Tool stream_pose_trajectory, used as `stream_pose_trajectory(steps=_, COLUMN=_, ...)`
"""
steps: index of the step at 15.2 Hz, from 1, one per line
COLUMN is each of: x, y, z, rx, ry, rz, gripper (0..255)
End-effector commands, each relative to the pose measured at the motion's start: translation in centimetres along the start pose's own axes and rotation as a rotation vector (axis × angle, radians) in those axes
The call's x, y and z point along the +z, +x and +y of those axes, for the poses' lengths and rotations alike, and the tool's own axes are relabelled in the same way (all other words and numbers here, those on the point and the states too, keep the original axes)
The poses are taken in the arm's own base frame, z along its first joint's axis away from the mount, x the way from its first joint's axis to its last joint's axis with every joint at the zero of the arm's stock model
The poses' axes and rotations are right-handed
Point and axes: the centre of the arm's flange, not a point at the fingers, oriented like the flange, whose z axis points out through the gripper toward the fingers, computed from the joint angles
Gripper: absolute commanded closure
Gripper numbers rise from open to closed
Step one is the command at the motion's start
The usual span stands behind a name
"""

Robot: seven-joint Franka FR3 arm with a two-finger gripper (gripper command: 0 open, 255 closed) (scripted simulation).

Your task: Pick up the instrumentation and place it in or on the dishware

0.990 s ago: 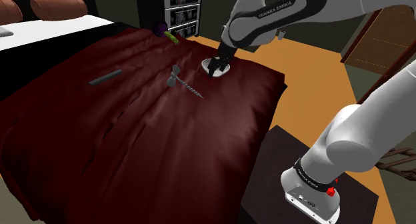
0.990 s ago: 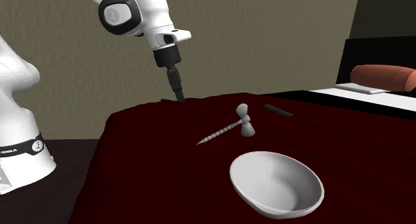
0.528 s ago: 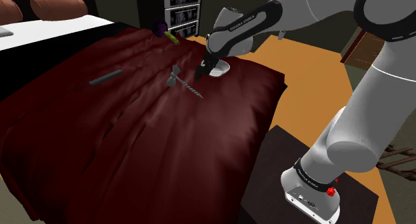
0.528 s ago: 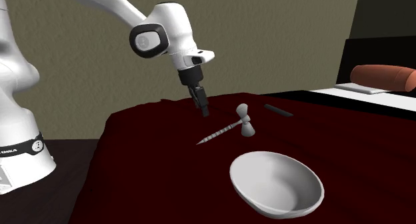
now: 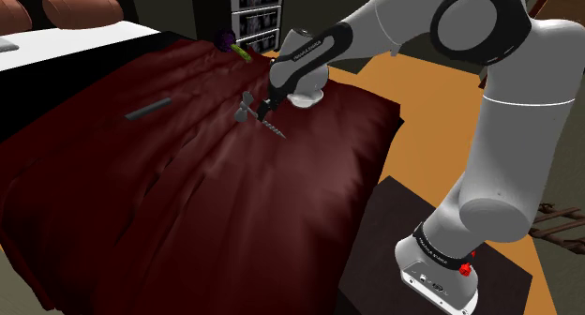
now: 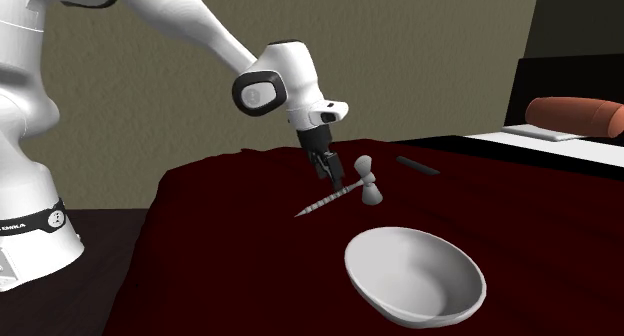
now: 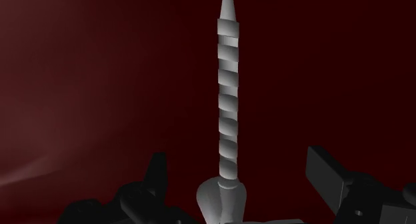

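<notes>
Claw [image 6: 326,172] fingers stand apart above the spiral shaft of the grey corkscrew-like instrument [image 6: 338,194], which lies on the bed's dark red cover [image 6: 220,246] near the white bowl [image 6: 400,272], so it should probably sink lower, centre near the handle and close squarely before lifting.

The corkscrew [image 6: 335,197] lies on the bedspread [image 6: 230,269] near the bowl [image 6: 405,262].

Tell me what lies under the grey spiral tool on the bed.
The grey spiral tool lies directly on the dark red bedcover. Whatever is beneath that cover is hidden by it, and the tool hides the strip of cloth right under itself.
</notes>
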Motion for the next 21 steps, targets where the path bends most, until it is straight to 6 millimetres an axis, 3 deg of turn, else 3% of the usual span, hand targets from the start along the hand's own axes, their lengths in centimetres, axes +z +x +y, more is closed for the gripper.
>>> stream_pose_trajectory(steps=1, x=1.2, y=0.1, z=0.1, rx=-0.003, ry=0.0, rz=0.002, gripper=0)
stream_pose_trajectory(steps=6, x=3.6, y=0.1, z=0.1, rx=-0.003, ry=0.0, rz=0.002, gripper=0)
stream_pose_trajectory(steps=13, x=3.6, y=0.1, z=0.1, rx=-0.003, ry=0.0, rz=0.002, gripper=0)
stream_pose_trajectory(steps=14, x=3.6, y=0.1, z=0.1, rx=-0.003, ry=0.0, rz=0.002, gripper=255)
stream_pose_trajectory(steps=21, x=3.6, y=0.2, z=0.1, rx=-0.003, ry=0.0, rz=0.002, gripper=255)
